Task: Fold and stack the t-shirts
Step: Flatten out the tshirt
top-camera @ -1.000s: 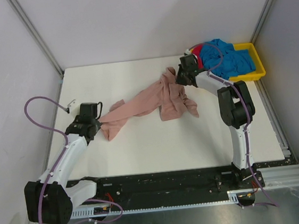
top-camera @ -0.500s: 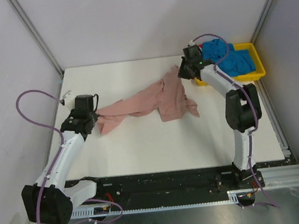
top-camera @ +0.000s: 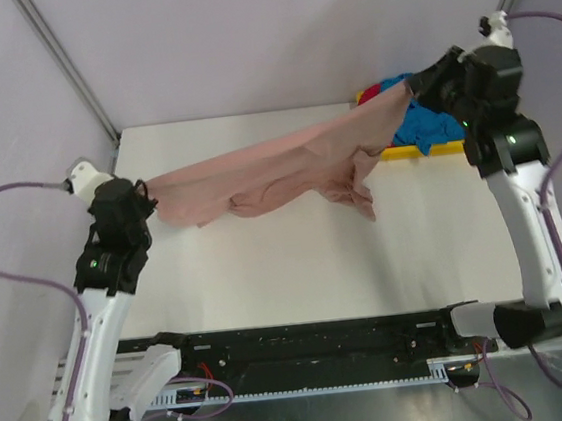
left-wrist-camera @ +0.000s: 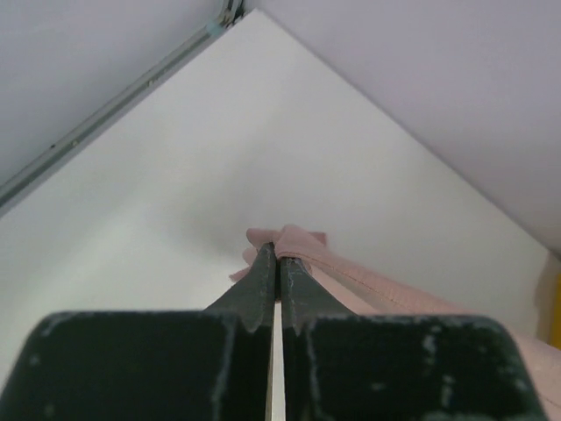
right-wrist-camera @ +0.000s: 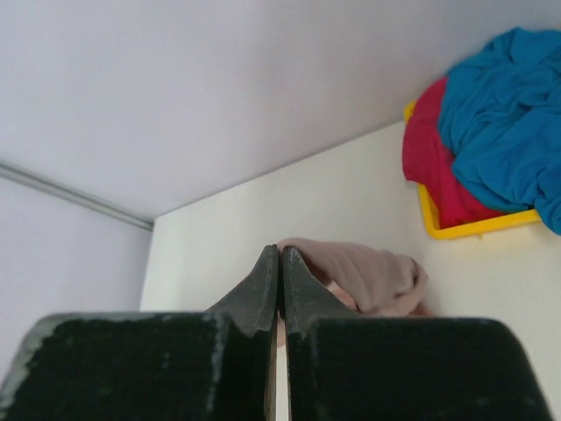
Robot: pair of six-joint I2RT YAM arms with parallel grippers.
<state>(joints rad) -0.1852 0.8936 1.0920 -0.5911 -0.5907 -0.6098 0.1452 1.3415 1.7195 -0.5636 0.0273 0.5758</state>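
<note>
Top external view: one pink t-shirt (top-camera: 276,166) stretches over the white surface (top-camera: 297,269) between the left end effector (top-camera: 146,192) and right end effector (top-camera: 408,95), both clamped shut on it. One blue t-shirt (top-camera: 425,125) and one red t-shirt (top-camera: 374,91) fill one yellow tray (top-camera: 411,153); pale lilac walls.

pink t-shirt (top-camera: 276,166): soft matt cloth, creased | table (top-camera: 296,259): smooth matt white | tray (top-camera: 426,151): smooth yellow plastic
</note>
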